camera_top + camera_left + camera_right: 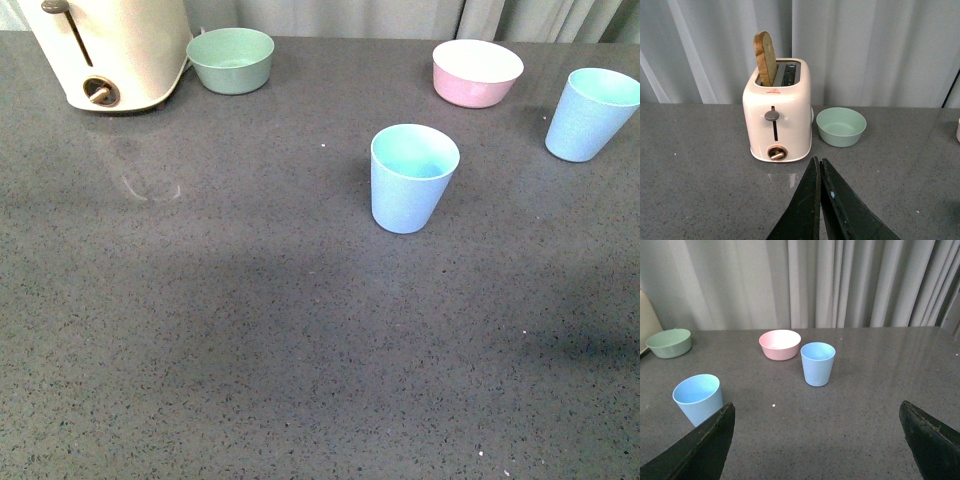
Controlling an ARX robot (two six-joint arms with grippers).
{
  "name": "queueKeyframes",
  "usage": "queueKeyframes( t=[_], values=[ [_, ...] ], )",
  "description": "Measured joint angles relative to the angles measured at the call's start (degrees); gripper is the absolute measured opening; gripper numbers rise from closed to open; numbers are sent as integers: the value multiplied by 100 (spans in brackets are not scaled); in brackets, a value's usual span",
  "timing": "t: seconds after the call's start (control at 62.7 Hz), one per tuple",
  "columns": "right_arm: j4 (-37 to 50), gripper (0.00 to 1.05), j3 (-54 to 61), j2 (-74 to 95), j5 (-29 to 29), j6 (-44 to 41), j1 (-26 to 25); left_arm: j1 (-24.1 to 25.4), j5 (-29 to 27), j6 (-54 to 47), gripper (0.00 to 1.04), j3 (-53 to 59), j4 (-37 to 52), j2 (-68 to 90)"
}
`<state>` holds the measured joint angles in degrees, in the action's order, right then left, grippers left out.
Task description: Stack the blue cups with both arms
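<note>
Blue cups (413, 178), two alike, stand upright and unstacked on a dark grey speckled counter (250, 350). Neither is held.

A cream toaster (110, 50) is the largest object, far to the left of the pink bowl (477, 72) along the back edge. A green bowl (231, 59) sits between the toaster and the pink bowl, touching neither. None of these three belongs to the job.

The nearer cup (413, 178) stands closer to me than the pink bowl and slightly to its left, in open space. The farther cup (590, 113) stands near the pink bowl's right side, not touching it. Both are pale matte blue with fine speckles and a lighter aqua inside. They have no handles and taper towards the base. With the mouths up and the sides sloped, I judge one should drop neatly into the other once lifted.

My right gripper (816, 407) has its dark fingers spread wide and faces both cups and the pink bowl, probably ready to close on a cup. My left gripper (819, 161) has its fingers pressed together on nothing. It points at the toaster, well left of the pink bowl, so it seems not yet engaged.
</note>
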<state>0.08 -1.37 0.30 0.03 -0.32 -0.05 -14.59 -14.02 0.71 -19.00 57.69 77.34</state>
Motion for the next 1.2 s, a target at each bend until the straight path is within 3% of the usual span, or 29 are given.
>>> queueKeyframes(
  t=[0.351, 0.431, 0.606, 0.654, 0.718, 1.197],
  values=[
    [0, 96, 0, 0, -2, 0, 0, 643, 645, -11, 2, 1075, -422, -1497],
    [0, 96, 0, 0, -4, 0, 0, 763, 730, -11, 2, 1353, -186, -1593],
    [0, 96, 0, 2, -2, 0, 0, 942, 901, -11, 2, 1615, -723, -2310],
    [0, 96, 0, 2, -2, 0, 0, 1182, 1287, -13, 2, 1661, -964, -2625],
    [0, 96, 0, 2, -2, 0, 0, 1412, 1360, -13, 2, 1725, -1318, -3042],
    [0, 96, 0, 2, -2, 0, 0, 1434, 1401, -17, 2, 1814, -3060, -4994]
  ],
)
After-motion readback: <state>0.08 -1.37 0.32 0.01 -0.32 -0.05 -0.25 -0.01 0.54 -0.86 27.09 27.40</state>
